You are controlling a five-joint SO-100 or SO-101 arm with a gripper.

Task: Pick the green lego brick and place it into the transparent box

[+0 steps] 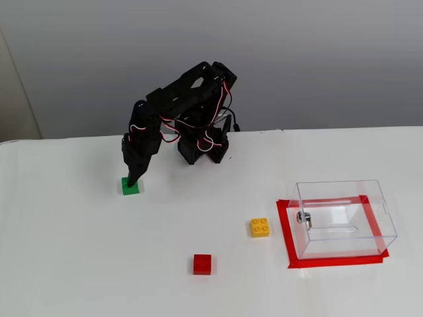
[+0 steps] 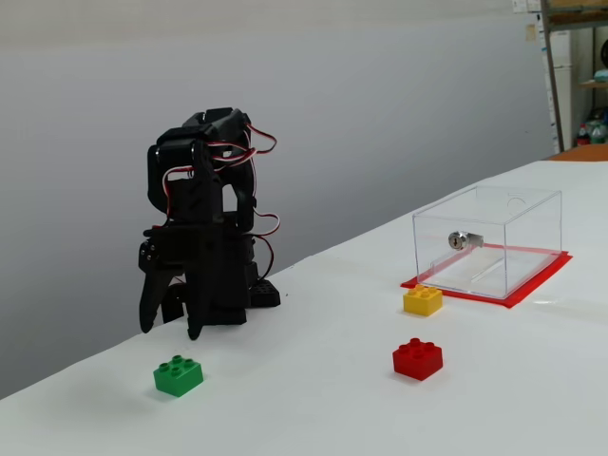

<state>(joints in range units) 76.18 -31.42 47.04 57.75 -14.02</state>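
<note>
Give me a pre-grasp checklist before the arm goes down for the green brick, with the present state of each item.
1. Pincer open: ok, two fingers spread in a fixed view.
2. Pincer empty: ok, nothing between the fingers.
3. Pincer lined up over the green lego brick: cannot tell; one fixed view shows the tips at the brick, the other shows them above and behind it.
4. Brick free to grasp: ok, it sits alone, studs up.
5. Path to the transparent box: ok for a lifted carry; the yellow brick and red brick lie on the table between.
6. Box ready: ok, empty on its red tape frame; open top cannot be confirmed.
</note>
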